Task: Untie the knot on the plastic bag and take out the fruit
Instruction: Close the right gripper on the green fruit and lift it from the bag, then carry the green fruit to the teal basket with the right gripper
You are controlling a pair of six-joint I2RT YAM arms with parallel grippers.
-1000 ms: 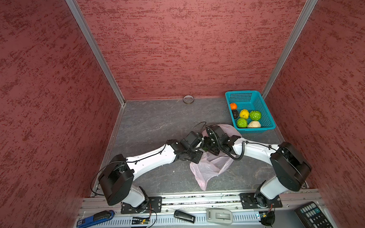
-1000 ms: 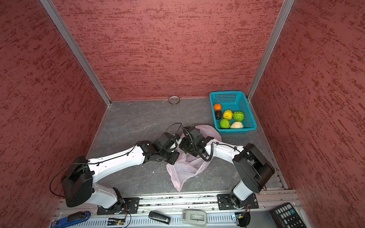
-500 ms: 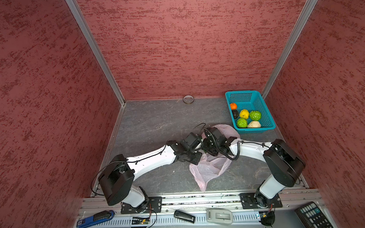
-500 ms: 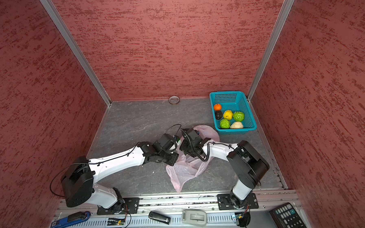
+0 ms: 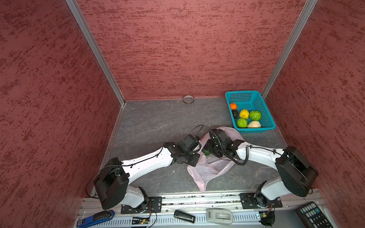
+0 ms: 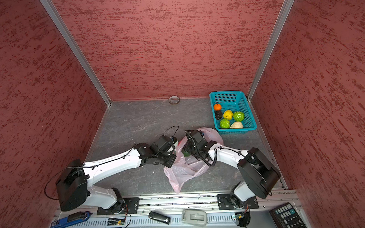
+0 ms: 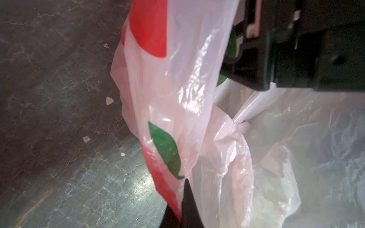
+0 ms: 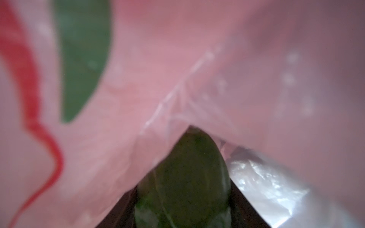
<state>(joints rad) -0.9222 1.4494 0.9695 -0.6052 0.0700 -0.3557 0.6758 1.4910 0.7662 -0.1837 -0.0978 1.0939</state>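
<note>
- Right wrist view: the right pincer [image 8: 183,199] has its two black fingers on either side of a dark green fruit [image 8: 187,167], and they seem to press on it (a half-wide grip, because the fruit fills the gap).
- Pink film of the plastic bag [image 8: 177,69] hangs close over this fruit. I judge therefore that the fruit is at the mouth of the bag and not yet free of it.
- Left wrist view: the left pincer [image 7: 184,205] is fully closed on a fold of the bag's edge, beside the red and green print. I think it lifts this edge so that the mouth is open for the other arm.
- In both top views the bag [image 5: 209,170] lies on the gray table [image 5: 156,124] between the two arms, with its mouth at the pincers.
- I can find no knot in any view. As the mouth is open, I judge that the untying is done.
- Six other fruits [image 5: 244,113] lie in the teal basket [image 5: 260,129] in the far right corner, near the bag (probably the place for this one too).
- The film is thin and may cling to the fruit, so the lift should be slow.
</note>
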